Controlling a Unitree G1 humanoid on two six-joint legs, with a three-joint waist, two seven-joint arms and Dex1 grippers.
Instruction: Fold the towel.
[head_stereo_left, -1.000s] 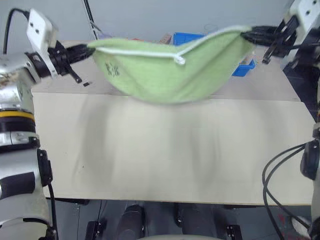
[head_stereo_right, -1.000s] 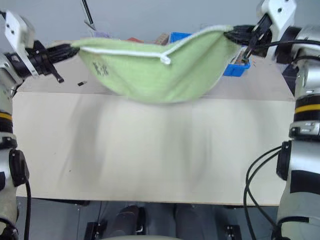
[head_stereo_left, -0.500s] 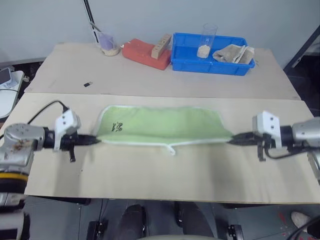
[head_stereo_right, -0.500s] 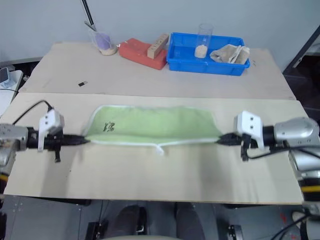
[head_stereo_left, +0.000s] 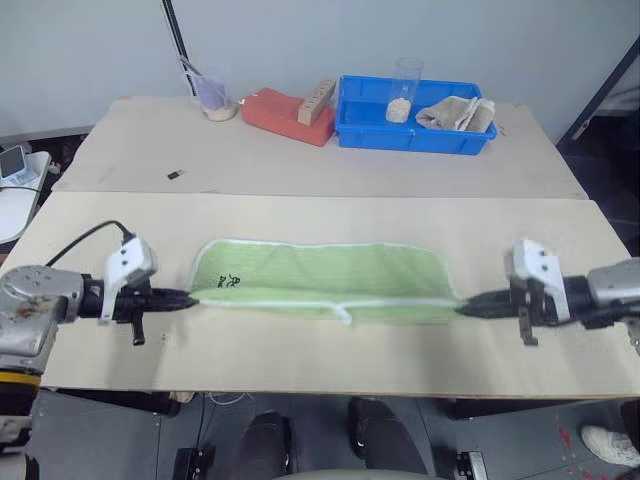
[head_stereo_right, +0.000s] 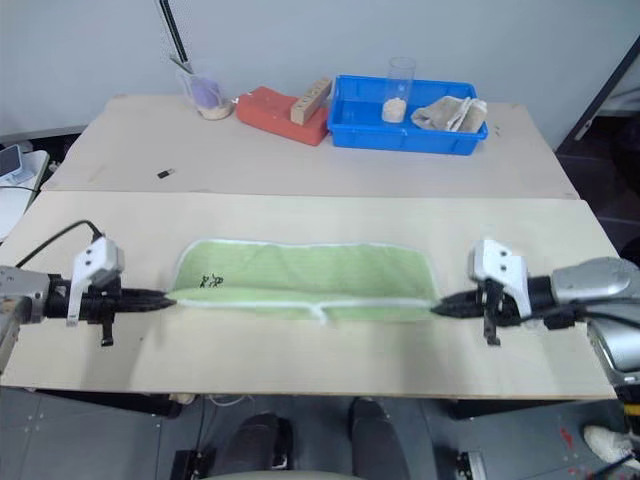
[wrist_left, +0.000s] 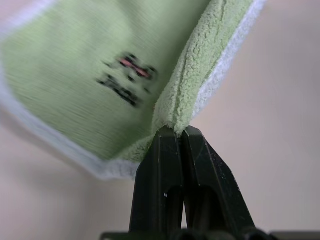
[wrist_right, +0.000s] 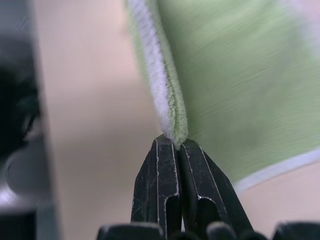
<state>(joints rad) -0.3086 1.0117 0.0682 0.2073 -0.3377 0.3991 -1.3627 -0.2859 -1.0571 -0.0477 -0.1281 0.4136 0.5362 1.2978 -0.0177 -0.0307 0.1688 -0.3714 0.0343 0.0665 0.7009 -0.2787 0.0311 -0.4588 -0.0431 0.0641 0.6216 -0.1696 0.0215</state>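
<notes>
Left claw (head_stereo_left: 192, 296): pinched fully together on the left end of the towel (head_stereo_left: 325, 290); the wrist view shows a bunched fold of terry caught between the two black fingers (wrist_left: 160, 165).
Right claw (head_stereo_left: 462, 309): likewise clamped tight on the towel's right end, gripping the white-edged fold right at its tip.
Towel, place: far part on the near board of the worktop (head_stereo_left: 300, 350), held edge strung in the air between the two claws, well apart from the blue bin (head_stereo_left: 410, 135) and the red block (head_stereo_left: 290, 105) at the far side.
Towel, look: light green terry, white stitched edging, a small dark logo (head_stereo_left: 232, 282) near the left end. It forms a long narrow band, apparently doubled lengthwise. A small white loop tag (head_stereo_left: 343, 317) pokes out at the near edge, about midway.
Towel, edges: the far edge bows a little; the near edges do not look perfectly matched toward the right end.
Risk, slip: each grip is only on a tip of cloth; a pull outward could draw the terry out of one claw, judging by how little is held.
Risk, skew: if one end is let go before the other, the tension may drag the band sideways and open the fold.
Risk, drag: the claws are still held above the worktop; a lift that is uneven could rumple the layers.
Risk, next fold: bringing ends together with mismatched edges would likely carry the misalignment forward.
</notes>
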